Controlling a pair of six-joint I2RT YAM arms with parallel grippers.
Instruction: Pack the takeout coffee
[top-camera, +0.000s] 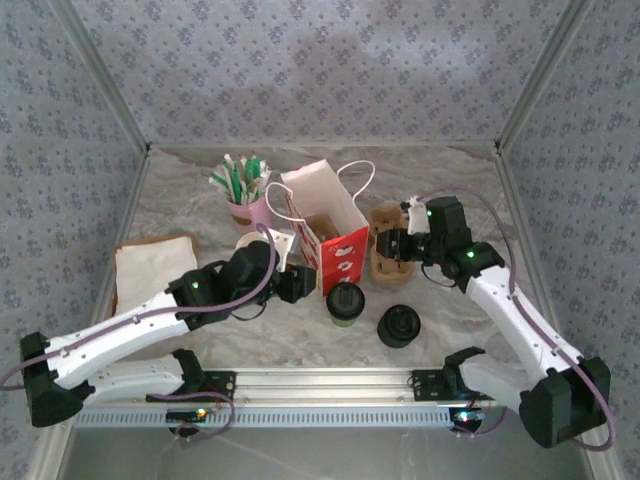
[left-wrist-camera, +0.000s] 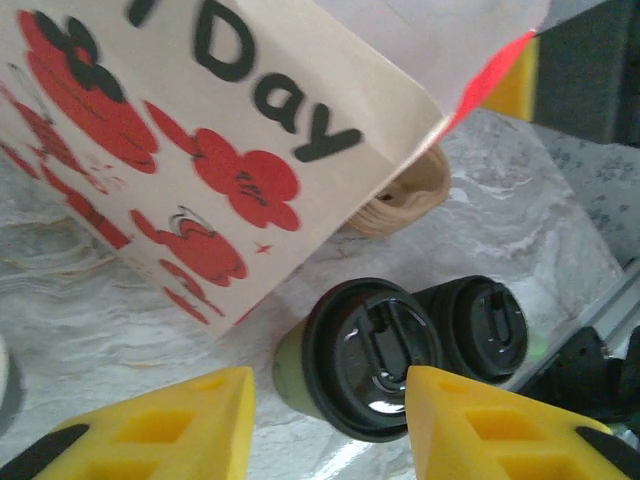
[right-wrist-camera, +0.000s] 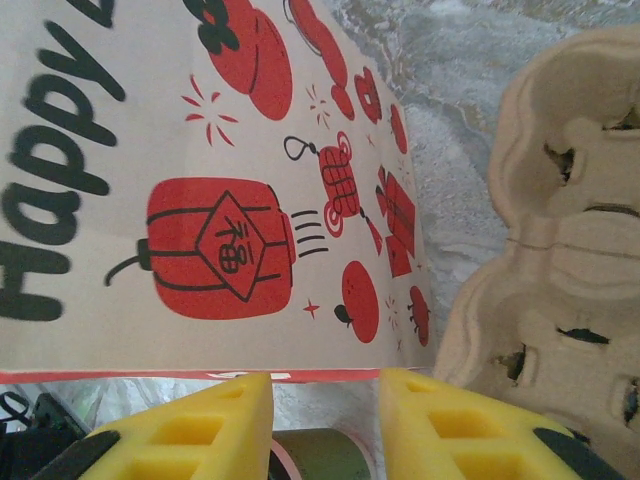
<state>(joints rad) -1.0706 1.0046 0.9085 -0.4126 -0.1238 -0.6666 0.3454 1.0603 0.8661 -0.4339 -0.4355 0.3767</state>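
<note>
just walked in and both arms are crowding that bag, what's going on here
Both arms are at the open paper bag. The left gripper is at its left side, jaws apart, nothing between them. The right gripper is at its right side by the pulp cup carrier, the bag's edge at its fingertips; whether it grips is unclear. The takeout coffee stands on the table in front of the bag, not yet packed, beside a pile of black lids.
</note>
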